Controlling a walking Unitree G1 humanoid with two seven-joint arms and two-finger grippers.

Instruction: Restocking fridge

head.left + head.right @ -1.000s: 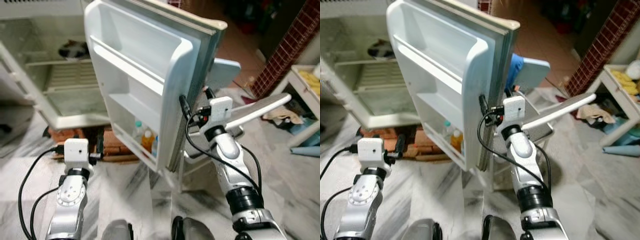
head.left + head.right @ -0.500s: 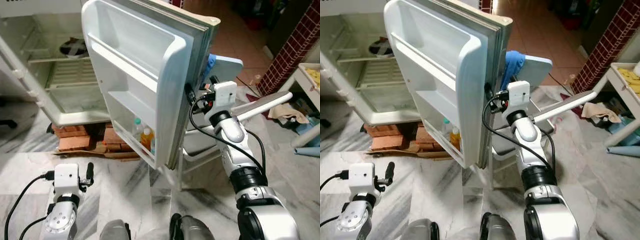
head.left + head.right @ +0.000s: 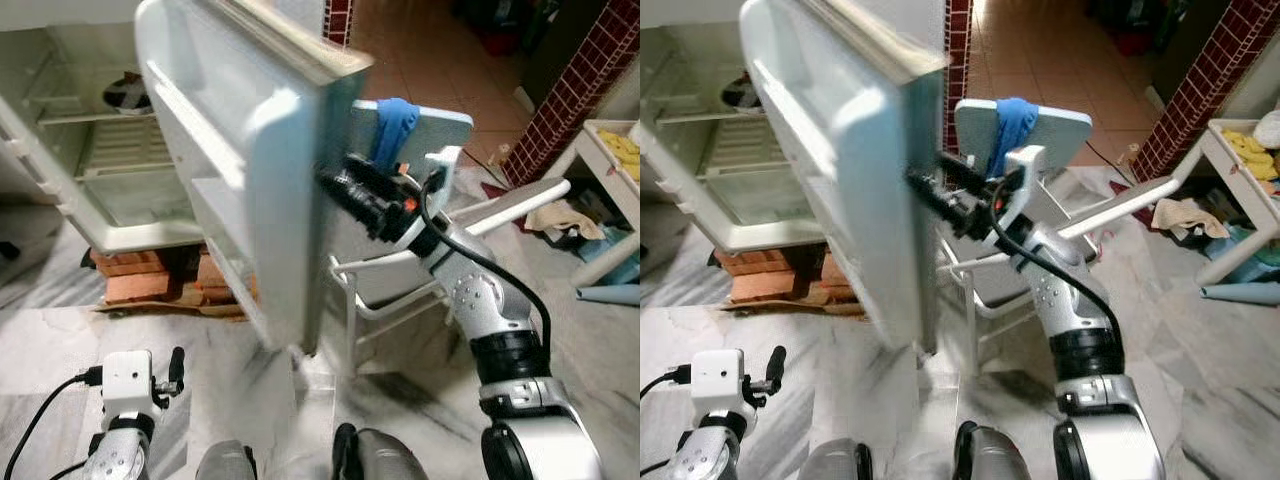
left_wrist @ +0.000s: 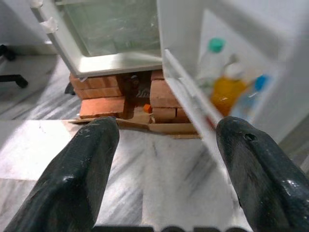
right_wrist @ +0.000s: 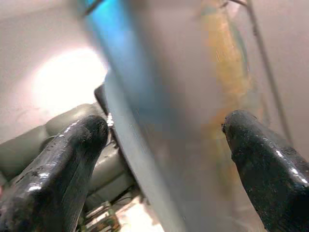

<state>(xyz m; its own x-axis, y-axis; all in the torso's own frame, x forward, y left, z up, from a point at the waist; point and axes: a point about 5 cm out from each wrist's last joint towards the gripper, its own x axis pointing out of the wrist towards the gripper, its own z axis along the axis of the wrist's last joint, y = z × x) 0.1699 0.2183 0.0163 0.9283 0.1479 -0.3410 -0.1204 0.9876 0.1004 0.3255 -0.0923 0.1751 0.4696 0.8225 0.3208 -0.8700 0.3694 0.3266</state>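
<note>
Nearest, low and well short of the door, the left gripper (image 4: 159,164) hangs over the marble floor (image 3: 240,370) with its fingers spread wide and nothing between them. Further on, the right gripper (image 3: 335,185) reaches against the door (image 3: 285,200) at its free edge, on the outer face; its wrist view shows the fingers apart with that blurred edge running between them, not clamped on it.

The door stands tall, its long axis upright, swung out from the fridge (image 3: 110,150) with the shelf side turned toward the cabinet. The right arm is plainly the nearer one, so I'd guess any swing of the door comes from there.

The left wrist view catches what the head views barely do: bottles (image 4: 227,92) standing in the door's bottom shelf and the bricks (image 4: 108,96) under the fridge. Behind the door sits a chair (image 3: 1025,125) with a blue cloth (image 3: 1010,125) draped over its back.
</note>
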